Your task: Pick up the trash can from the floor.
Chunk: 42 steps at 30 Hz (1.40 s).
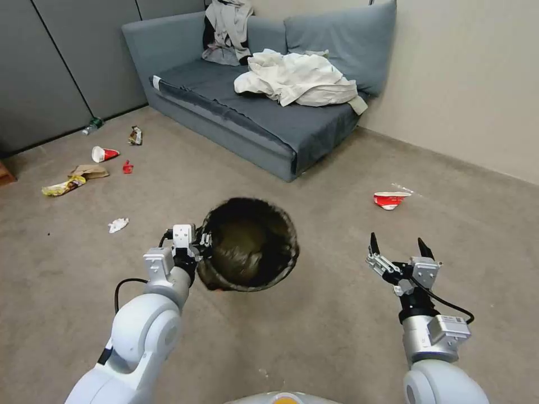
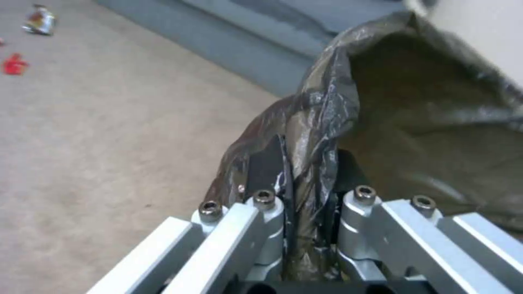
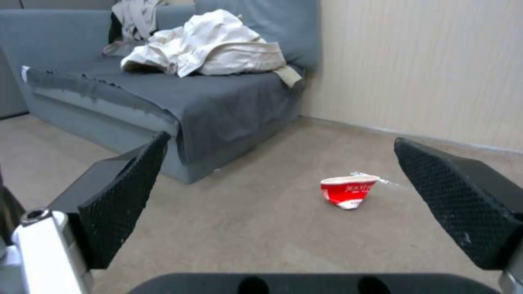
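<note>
The trash can is in the middle of the head view, its mouth facing up at me and its dark bag folded over the rim. My left gripper is at the can's left rim, shut on the bag-covered edge. In the left wrist view the gripper pinches the crinkled dark bag and rim between its fingers. The can's white wall is hidden. My right gripper hovers open over the floor to the can's right, nothing between its pads.
A grey sofa with heaped pale clothes stands ahead against the beige wall. A crushed red-and-white cup lies right of the can, also ahead of the right gripper. More litter is scattered on the carpet at the left.
</note>
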{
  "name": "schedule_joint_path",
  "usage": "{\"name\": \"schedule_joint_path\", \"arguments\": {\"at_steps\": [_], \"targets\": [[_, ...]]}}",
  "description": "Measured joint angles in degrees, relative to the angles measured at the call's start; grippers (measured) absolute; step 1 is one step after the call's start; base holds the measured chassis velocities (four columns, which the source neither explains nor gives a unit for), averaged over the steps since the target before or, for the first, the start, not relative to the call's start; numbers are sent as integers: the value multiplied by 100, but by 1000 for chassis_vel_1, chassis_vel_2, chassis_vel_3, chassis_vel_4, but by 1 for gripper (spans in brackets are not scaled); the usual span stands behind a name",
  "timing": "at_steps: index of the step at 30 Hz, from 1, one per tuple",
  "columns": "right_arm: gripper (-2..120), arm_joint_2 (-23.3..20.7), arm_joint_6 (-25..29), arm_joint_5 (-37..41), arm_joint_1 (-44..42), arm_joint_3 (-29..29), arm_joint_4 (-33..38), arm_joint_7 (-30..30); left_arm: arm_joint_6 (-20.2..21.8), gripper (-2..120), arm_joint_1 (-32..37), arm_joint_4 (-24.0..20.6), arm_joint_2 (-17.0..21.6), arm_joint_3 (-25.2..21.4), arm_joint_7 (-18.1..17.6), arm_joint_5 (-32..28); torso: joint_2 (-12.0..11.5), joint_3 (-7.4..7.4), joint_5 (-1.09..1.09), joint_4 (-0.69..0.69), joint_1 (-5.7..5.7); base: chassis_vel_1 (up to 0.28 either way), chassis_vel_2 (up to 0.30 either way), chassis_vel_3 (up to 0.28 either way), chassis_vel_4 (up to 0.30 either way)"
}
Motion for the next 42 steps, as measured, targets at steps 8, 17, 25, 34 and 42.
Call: {"name": "schedule_joint_path", "arguments": {"at_steps": [8,17,25,34,42], "targets": [[100,7,15,135,-46,91,30,16,-449,6,637,-228,-194,-133,293,46,0,0,0,0,0,0,0,0,0],[100,15,21,157,-64,93,58,25,-527,6,752,-397,-258,-131,303,230,0,0,0,-1,0,0,0,0,0],[100,-1,18,189,-51,147,92,52,-511,6,722,-438,-260,-130,301,239,0,0,0,0,0,0,0,0,0],[100,-16,14,241,-62,224,98,70,-468,6,644,-460,-250,-81,286,236,0,0,0,-1,0,0,0,0,0],[100,-21,14,249,-69,225,100,80,-439,6,695,-489,-287,-43,283,224,0,0,0,-1,0,0,0,0,0]]}}
